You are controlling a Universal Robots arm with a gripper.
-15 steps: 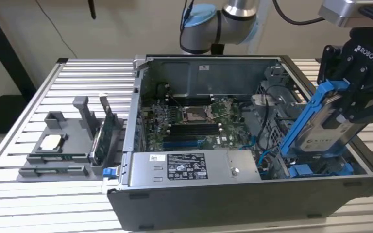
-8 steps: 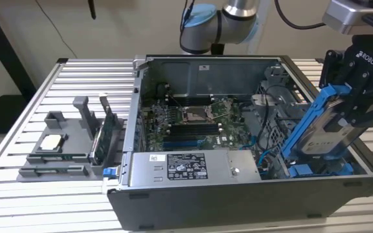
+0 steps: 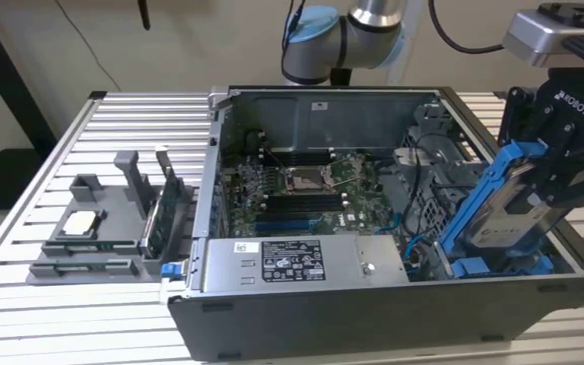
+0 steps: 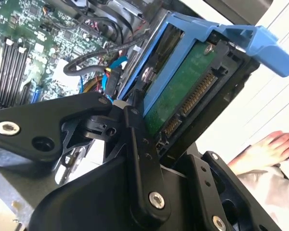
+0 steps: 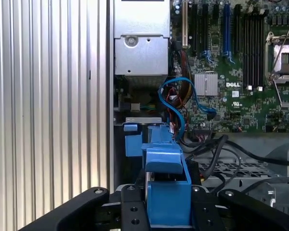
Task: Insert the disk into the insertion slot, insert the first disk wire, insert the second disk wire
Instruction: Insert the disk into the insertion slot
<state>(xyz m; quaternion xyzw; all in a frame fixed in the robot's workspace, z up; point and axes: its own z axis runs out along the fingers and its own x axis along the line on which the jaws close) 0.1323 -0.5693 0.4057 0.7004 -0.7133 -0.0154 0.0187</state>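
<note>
My gripper (image 3: 546,179) is shut on the disk (image 3: 515,205), a silver-grey drive in a bright blue carrier, and holds it tilted over the open computer case's corner on the exterior view's right. Its lower end hangs just above the insertion slot (image 3: 495,266), a dark bay with blue fittings. In the second wrist view the disk's green board and connector (image 4: 183,96) show between the black fingers (image 4: 137,139). In the first wrist view the blue carrier (image 5: 166,166) points at the slot's blue fitting (image 5: 132,139). A blue wire (image 5: 178,108) and dark wires (image 5: 221,149) loop beside the bay.
The case (image 3: 373,319) stands on a slatted metal table (image 3: 99,122). Inside are the motherboard (image 3: 303,182) and a labelled power-supply box (image 3: 303,258). A grey parts tray (image 3: 89,228) sits at the exterior view's left. A person's hand (image 4: 274,147) rests near the case.
</note>
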